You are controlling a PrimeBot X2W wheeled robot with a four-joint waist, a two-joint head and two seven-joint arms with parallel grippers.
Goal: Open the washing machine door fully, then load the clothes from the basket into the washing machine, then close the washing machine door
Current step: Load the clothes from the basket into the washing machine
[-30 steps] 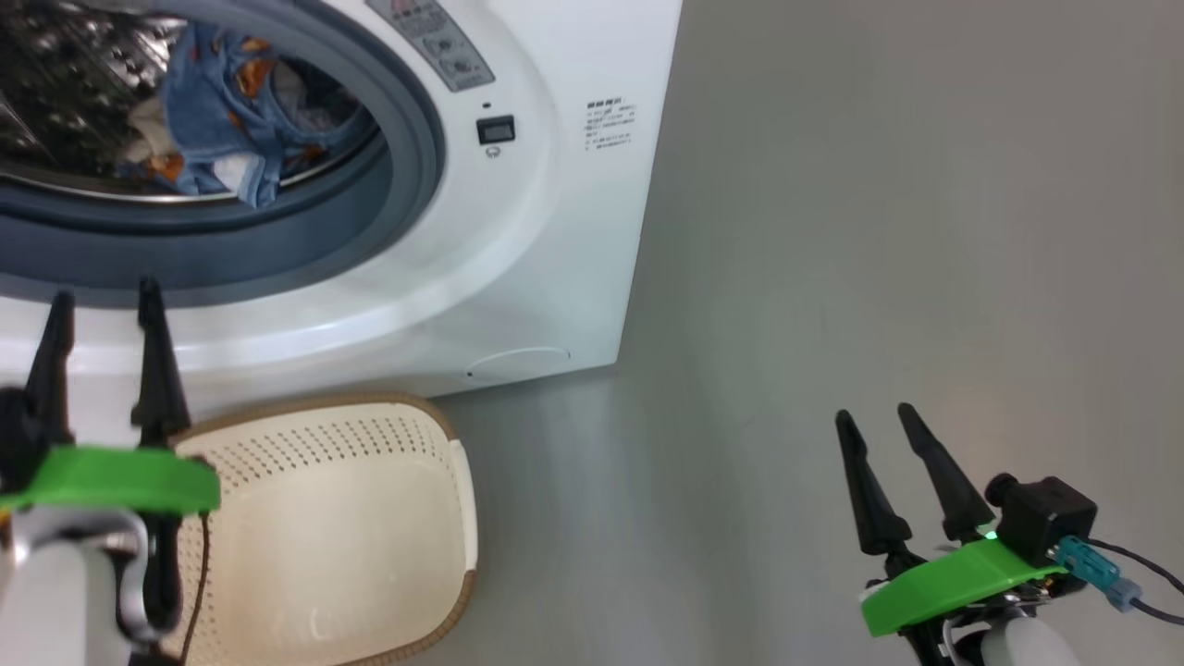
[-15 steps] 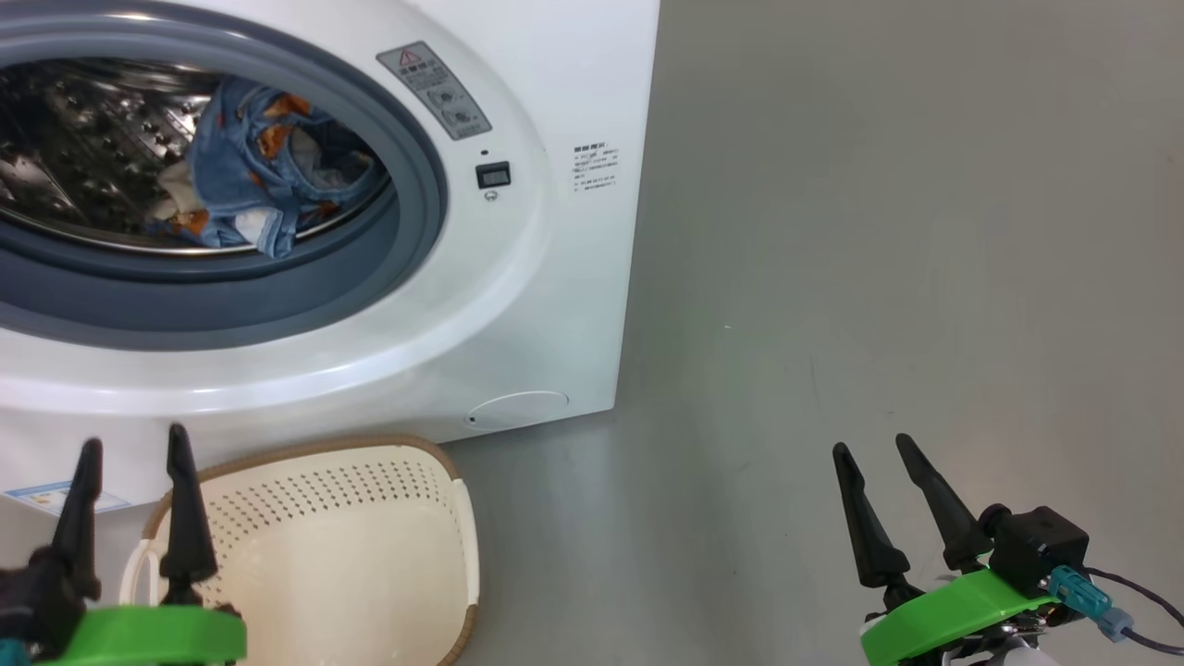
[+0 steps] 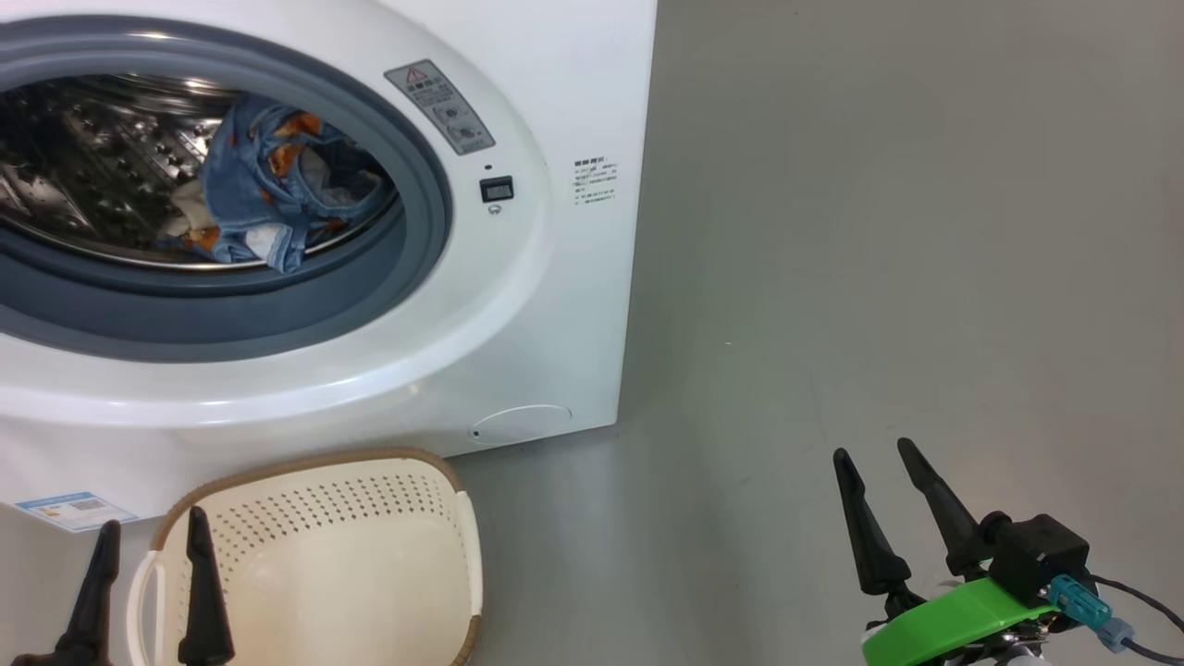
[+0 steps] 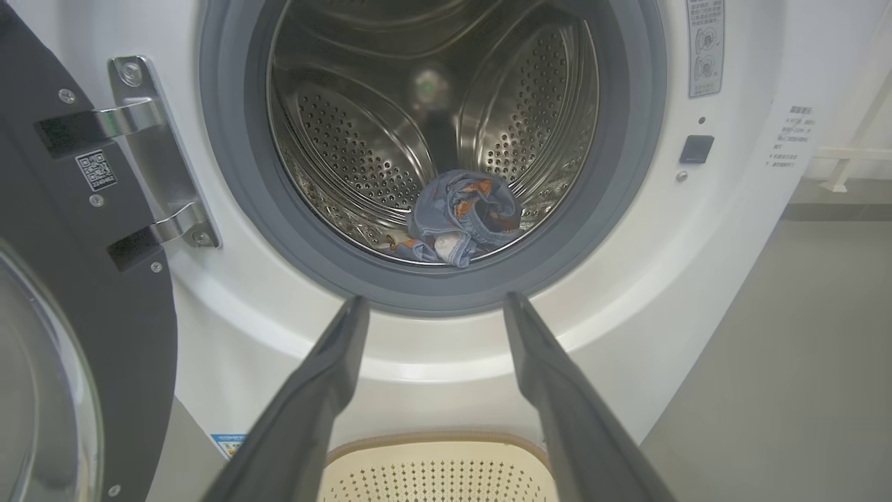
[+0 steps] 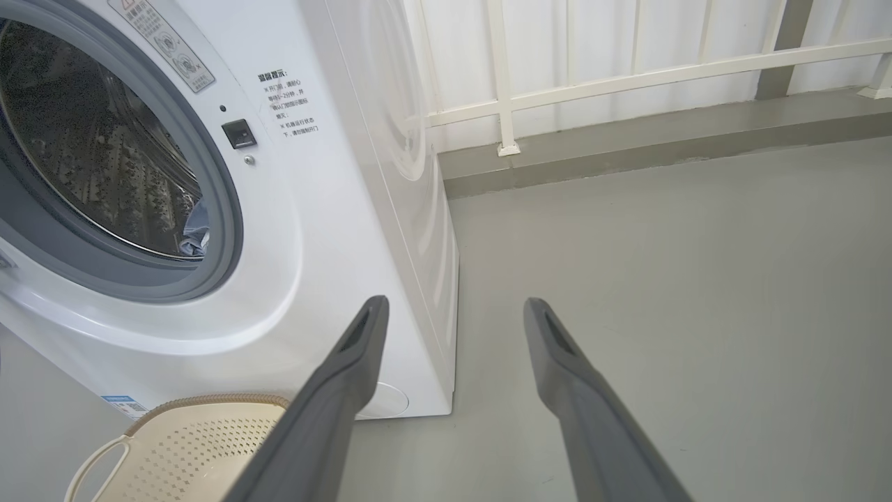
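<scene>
Left wrist view: washing machine door (image 4: pixel 125 335) — cropped by the left edge; basket (image 4: pixel 439 474) cut by the bottom edge. Right wrist view: clothes (image 5: pixel 197 237) mostly hidden behind the gasket (image 5: pixel 226 230); printed notice (image 5: pixel 289 104) — too small to read.

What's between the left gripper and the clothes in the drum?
Left wrist view: grey gasket and steel drum lip lie between left gripper and clothes.

L gripper (image 3: pixel 153 538) lower left, fingers up, spread, empty; R gripper (image 3: pixel 874 458) lower right, same.
</scene>
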